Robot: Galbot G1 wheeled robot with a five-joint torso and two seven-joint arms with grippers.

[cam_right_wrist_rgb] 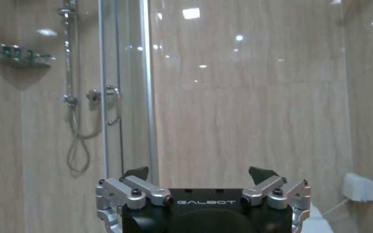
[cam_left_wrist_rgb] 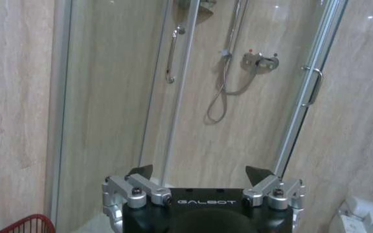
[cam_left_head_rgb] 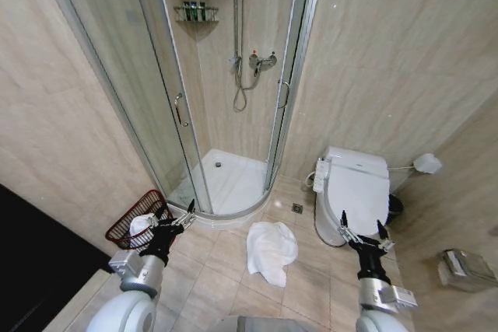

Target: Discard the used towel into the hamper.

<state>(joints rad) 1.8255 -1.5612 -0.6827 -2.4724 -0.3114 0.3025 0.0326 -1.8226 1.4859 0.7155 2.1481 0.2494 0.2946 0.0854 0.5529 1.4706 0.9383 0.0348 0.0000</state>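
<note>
A crumpled white towel (cam_left_head_rgb: 271, 251) lies on the tiled floor in front of me, between my two arms. The hamper (cam_left_head_rgb: 134, 219), a dark red wire basket with something white inside, stands at the left by the shower's glass wall; its rim (cam_left_wrist_rgb: 27, 224) also peeks into the left wrist view. My left gripper (cam_left_head_rgb: 177, 214) is raised just right of the hamper, fingers open and empty (cam_left_wrist_rgb: 199, 173). My right gripper (cam_left_head_rgb: 363, 230) hovers in front of the toilet, open and empty (cam_right_wrist_rgb: 199, 172). Both sit well above the towel.
A curved glass shower cubicle (cam_left_head_rgb: 226, 114) with an open door stands ahead. A white toilet (cam_left_head_rgb: 354, 192) is at the right, a floor drain (cam_left_head_rgb: 297, 208) beside it. A metal toilet-paper holder is on the wall far right. A dark surface (cam_left_head_rgb: 31, 270) borders the left.
</note>
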